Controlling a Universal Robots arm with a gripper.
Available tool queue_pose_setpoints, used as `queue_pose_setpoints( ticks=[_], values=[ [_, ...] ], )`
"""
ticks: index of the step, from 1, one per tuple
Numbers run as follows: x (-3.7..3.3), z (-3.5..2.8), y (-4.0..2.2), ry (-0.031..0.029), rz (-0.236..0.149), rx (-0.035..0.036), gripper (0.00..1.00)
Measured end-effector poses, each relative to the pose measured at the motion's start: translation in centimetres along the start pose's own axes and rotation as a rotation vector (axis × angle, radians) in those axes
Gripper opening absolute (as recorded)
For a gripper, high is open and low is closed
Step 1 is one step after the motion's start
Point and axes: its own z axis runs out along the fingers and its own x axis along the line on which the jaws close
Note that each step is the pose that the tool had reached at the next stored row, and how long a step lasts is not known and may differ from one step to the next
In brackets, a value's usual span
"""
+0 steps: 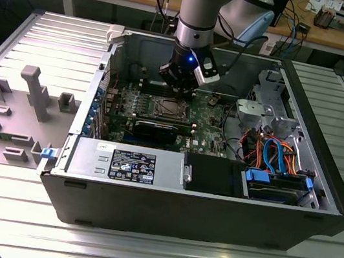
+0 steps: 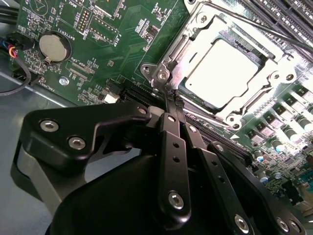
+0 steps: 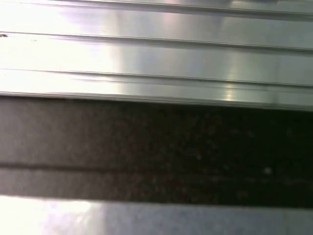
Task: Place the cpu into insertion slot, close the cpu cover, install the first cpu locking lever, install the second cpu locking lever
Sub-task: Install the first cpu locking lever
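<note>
In the second wrist view the cpu (image 2: 222, 66) lies flat in the insertion slot (image 2: 234, 120), its silver-grey top bright. The cpu cover (image 2: 178, 49) is down around it as a silver frame. A thin locking lever (image 2: 264, 30) runs along the socket's far side. My gripper (image 2: 171, 100) is shut, its two black fingers pressed together. The tips sit at the socket's near corner; whether they touch a lever I cannot tell. In the exterior view the gripper (image 1: 180, 84) hangs inside the open computer case, just behind the insertion slot (image 1: 170, 108).
A long black expansion card (image 1: 155, 130) lies in front of the socket, with memory slots (image 2: 279, 14) behind it. A power supply (image 1: 127, 164), a blue drive bay (image 1: 277, 185) and loose cables (image 1: 273, 151) fill the case front and right. Grey fixtures (image 1: 31, 90) stand on the ribbed table (image 3: 156, 54).
</note>
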Motion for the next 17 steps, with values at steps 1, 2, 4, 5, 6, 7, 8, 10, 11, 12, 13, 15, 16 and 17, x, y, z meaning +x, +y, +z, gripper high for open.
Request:
queue_pose_setpoints(
  ticks=[1,2,4,5,6,7,8,10,11,12,13,15,16,17],
  values=[
    [0.0,0.0,0.0,0.0002,0.0,0.0004,0.11],
    [0.0,0.02,0.0,0.0003,0.0,0.001,0.11],
    [-0.02,0.09,-0.01,0.0003,0.0,0.0064,0.11],
    [-0.02,0.12,-0.01,0.0006,0.0,0.0101,0.11],
    [-0.04,0.14,-0.01,0.001,0.0,0.0119,0.11],
    [-0.06,0.14,-0.01,0.0015,0.0,0.0132,0.11],
    [-0.07,0.15,-0.01,0.0017,0.0,0.0144,0.11],
    [-0.11,0.2,-0.02,0.0022,0.0,0.0192,0.11],
    [-0.12,0.24,-0.02,0.0022,0.0,0.0208,0.11],
    [-0.13,0.28,-0.03,0.0024,0.0,0.0225,0.11],
    [-0.15,0.31,-0.03,0.0024,0.0,0.023,0.11],
    [-0.15,0.41,-0.03,0.0023,0.0,0.0231,0.11],
    [-0.15,0.43,-0.04,0.0023,0.0,0.0222,0.11],
    [-0.16,0.45,-0.04,0.0018,-0.001,0.0165,0.11]
  ],
)
